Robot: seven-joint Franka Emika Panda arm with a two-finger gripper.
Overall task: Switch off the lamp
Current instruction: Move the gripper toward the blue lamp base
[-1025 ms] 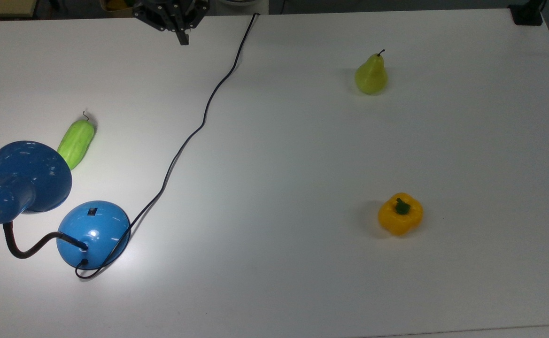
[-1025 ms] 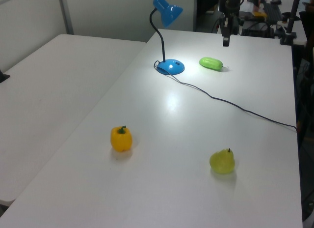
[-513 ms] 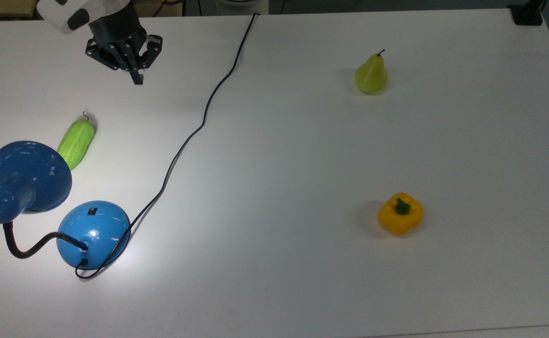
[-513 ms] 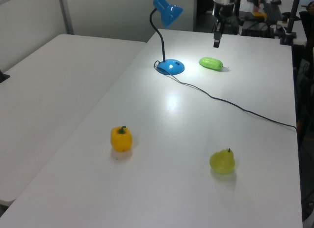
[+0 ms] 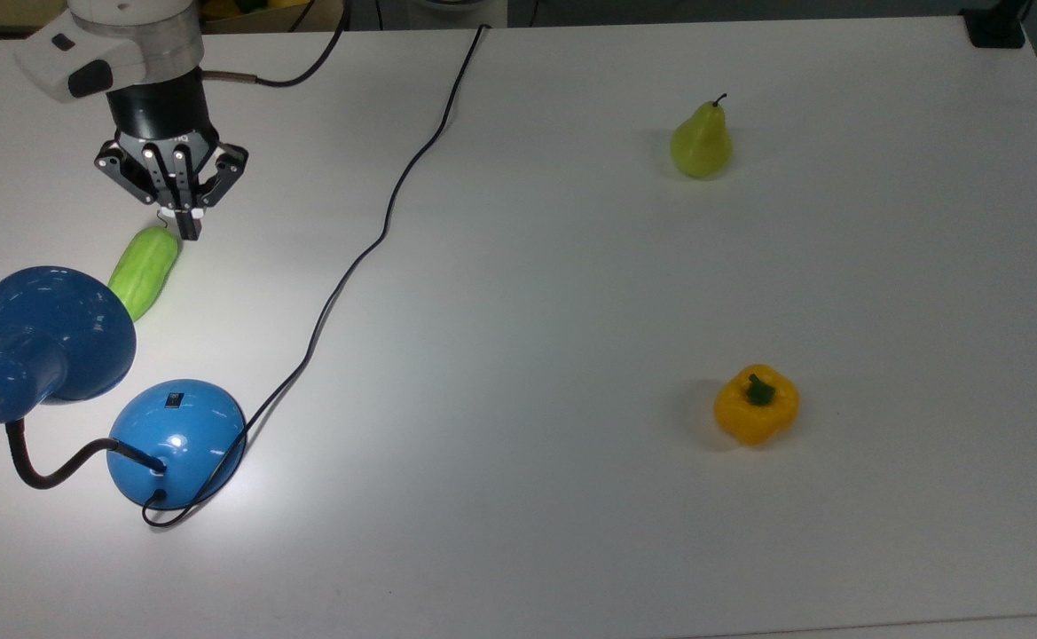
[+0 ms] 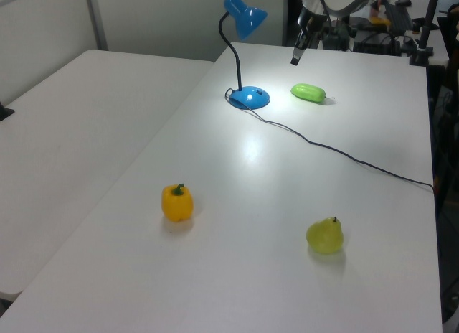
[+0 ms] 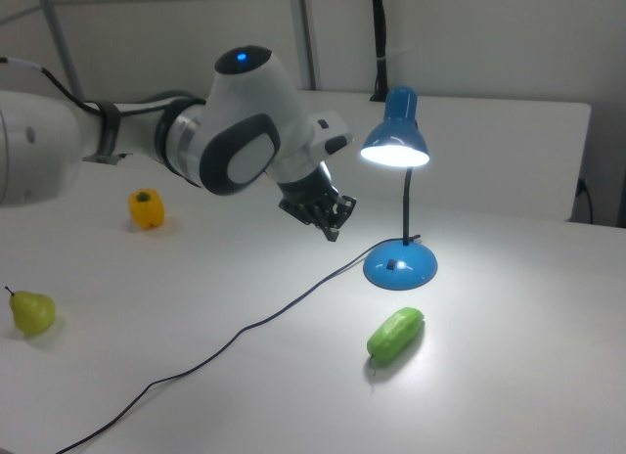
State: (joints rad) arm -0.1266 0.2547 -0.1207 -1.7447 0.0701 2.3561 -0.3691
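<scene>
We see the lamp [image 5: 176, 441] standing lit near the table's [image 5: 571, 311] edge on the top view's left, its black cord [image 5: 376, 240] trailing across to the far edge. Our hand [image 5: 188, 226] hangs in the air with its fingers pressed together and nothing between them, above the stem end of the green cucumber [image 5: 144, 271] that lies just beside the lamp's shade. A pear [image 5: 701, 140] and a yellow pepper [image 5: 756, 404] sit well apart toward the opposite side of the table.
</scene>
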